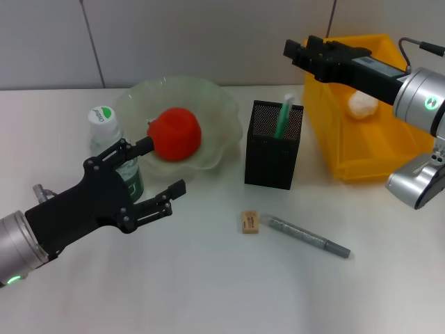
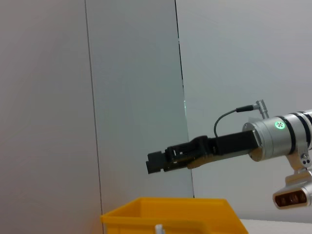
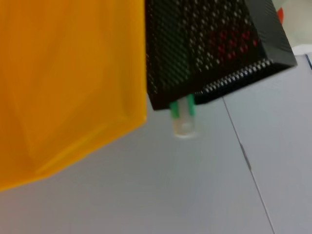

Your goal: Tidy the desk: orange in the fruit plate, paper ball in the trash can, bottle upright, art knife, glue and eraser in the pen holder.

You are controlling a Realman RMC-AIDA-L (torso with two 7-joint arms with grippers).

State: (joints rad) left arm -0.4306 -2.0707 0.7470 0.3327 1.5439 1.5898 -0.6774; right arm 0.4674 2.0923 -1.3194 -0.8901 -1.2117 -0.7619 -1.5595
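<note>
Eraser (image 1: 249, 222) sits on the table (image 1: 208, 292) beside the grey art knife (image 1: 309, 236), whose long axis slants away toward the robot's right. Left gripper (image 1: 149, 174) hangs spread wide by the upright bottle (image 1: 111, 142), nearer of the two. Right gripper (image 1: 306, 54) hovers over the yellow trash can (image 1: 334, 156), paper ball (image 1: 362, 104) inside; its jaws are half open.

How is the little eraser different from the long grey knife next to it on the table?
The eraser is a short tan block, while the art knife is a long, thin grey stick. The eraser lies nearer the fruit plate; the art knife angles away toward the robot's right. Both lie flat on the table, outside the pen holder.
</note>
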